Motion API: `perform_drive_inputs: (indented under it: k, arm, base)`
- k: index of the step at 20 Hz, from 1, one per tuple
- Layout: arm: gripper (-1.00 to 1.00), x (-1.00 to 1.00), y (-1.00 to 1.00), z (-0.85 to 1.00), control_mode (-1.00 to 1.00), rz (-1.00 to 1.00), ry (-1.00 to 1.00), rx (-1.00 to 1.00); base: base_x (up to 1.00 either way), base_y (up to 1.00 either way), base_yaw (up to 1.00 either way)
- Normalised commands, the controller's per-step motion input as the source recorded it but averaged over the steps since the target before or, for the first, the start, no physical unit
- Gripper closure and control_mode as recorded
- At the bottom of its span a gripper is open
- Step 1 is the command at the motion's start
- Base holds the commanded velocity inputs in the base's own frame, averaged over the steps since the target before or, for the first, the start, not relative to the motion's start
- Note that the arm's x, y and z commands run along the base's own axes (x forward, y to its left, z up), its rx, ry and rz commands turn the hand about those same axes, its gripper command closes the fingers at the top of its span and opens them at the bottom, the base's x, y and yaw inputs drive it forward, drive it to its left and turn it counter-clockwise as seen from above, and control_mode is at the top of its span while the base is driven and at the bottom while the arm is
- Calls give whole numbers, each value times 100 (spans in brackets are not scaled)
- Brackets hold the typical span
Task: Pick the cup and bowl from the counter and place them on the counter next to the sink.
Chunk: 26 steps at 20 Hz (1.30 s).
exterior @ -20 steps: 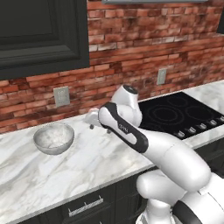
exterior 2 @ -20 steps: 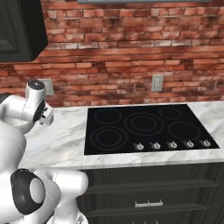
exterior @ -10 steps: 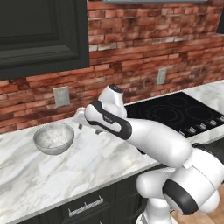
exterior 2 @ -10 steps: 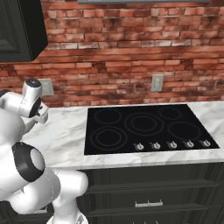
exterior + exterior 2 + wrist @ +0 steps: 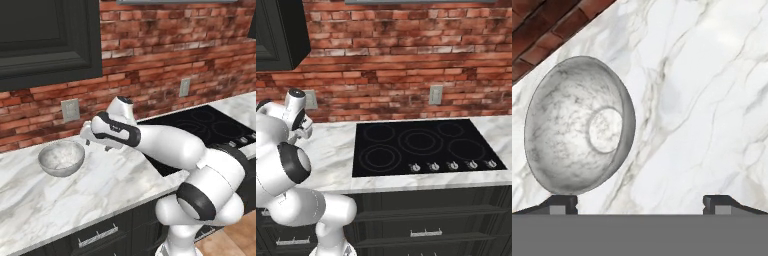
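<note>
Hand view: bowl [image 5: 579, 125] ahead of gripper [image 5: 641, 202]

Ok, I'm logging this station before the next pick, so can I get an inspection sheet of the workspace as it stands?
Surface: white marble counter, grey veins, above dark cabinets.
Job's things: bowl upright on the counter, left of the arm, untouched; inside speckled and bare.
Clutter: nothing seen.
Grippers: gripper hangs just right of the bowl, jaws open, holding nothing; fingertips near the bowl's rim in the hand view.
Cables: nothing seen.
Surroundings: black cooktop with front knobs, brick wall with two outlets, dark upper cabinet.
</note>
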Motion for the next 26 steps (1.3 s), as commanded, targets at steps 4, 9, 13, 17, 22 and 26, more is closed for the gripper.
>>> perform_drive_inputs:
  k: [4, 9, 13, 17, 22, 26]
  arm:
    - [-100, 30, 6, -38, -100, -3, 0, 0]
    - [-100, 22, 23, -16, -100, -1, 0, 0]
    - [-100, 9, 34, -4, -100, -1, 0, 0]
    - [-100, 11, 27, -12, -100, -3, 0, 0]
    - [-100, 29, 8, -28, -100, -3, 0, 0]
    - [-100, 28, 6, -28, -100, -3, 0, 0]
  base:
    - [0, 0, 0]
    - [0, 0, 0]
    - [0, 0, 0]
    - [0, 0, 0]
    - [0, 0, 0]
    - [0, 0, 0]
